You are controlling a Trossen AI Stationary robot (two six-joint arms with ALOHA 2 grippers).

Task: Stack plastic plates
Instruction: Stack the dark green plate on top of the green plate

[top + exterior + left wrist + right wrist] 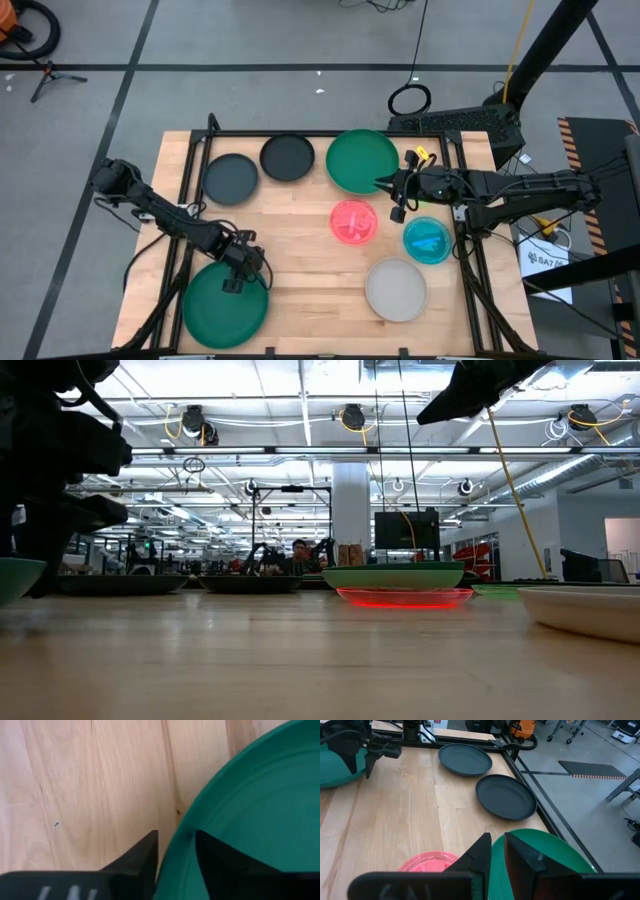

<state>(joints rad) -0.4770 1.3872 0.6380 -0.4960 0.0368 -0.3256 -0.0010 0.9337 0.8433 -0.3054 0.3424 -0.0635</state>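
Left tool astride the rim of the dark green plate at the desk's near left, jaws not yet tight. Right tool empty, high above the table near the far green plate. Picking-up step, by the look. Next: squeeze, lift, stack.

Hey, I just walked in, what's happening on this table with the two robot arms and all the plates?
Two arms are working on round plastic plates spread over a wooden table. The left gripper has its fingers astride the rim of the large dark green plate at the near left. The right gripper hovers empty near the other big green plate at the back. Two dark grey plates, a pink, a blue and a frosted white one lie unstacked.
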